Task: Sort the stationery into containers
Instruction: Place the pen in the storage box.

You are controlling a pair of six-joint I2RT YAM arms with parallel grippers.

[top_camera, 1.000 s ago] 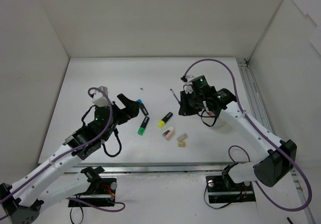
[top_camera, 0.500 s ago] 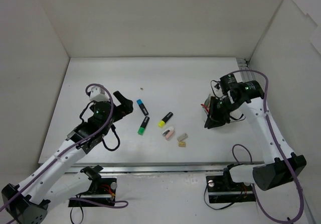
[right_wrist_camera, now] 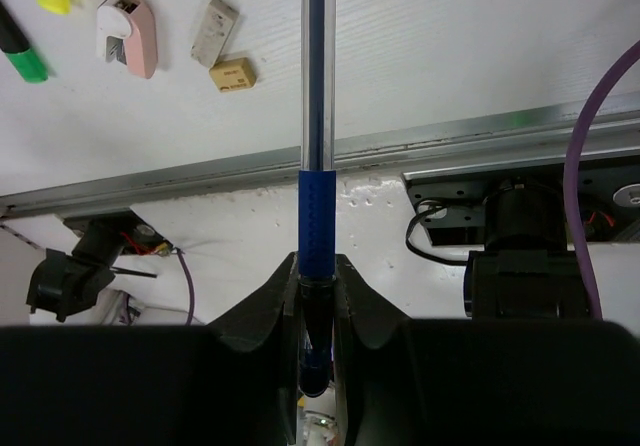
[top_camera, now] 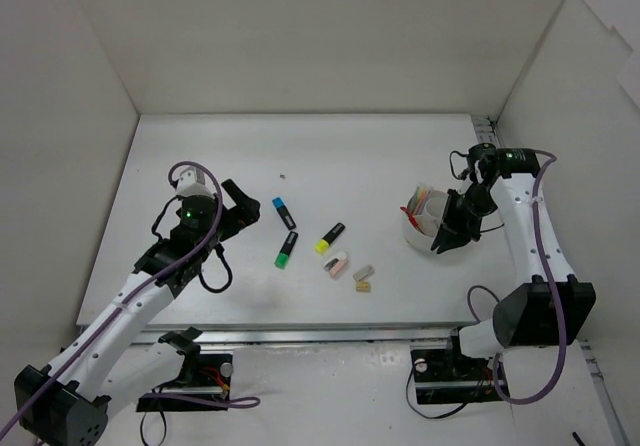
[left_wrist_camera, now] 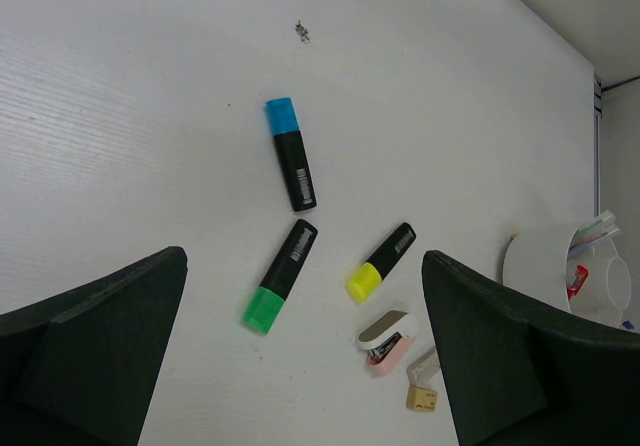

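Observation:
My right gripper (top_camera: 446,238) is shut on a thin blue pen (right_wrist_camera: 317,166) and hangs just right of the white round tub (top_camera: 412,234), which holds a red pen and a pale stick. In the left wrist view, a smaller white cup (left_wrist_camera: 607,288) sits in the tub (left_wrist_camera: 535,256). My left gripper (top_camera: 240,206) is open and empty, left of the blue-ended highlighter (top_camera: 283,212). The green-ended (top_camera: 286,250) and yellow-ended (top_camera: 330,237) highlighters, pink-and-white stapler (top_camera: 337,263), grey eraser (top_camera: 364,272) and tan eraser (top_camera: 361,287) lie on the table's middle.
White walls close in the table on three sides. A metal rail (right_wrist_camera: 420,136) runs along the front edge, with arm bases and purple cables (right_wrist_camera: 590,166) below it. A small dark speck (left_wrist_camera: 302,32) lies beyond the highlighters.
My right arm has swung from the table's middle out to the right with the blue pen, uncovering the tub. My left gripper has drawn back slightly to the left.

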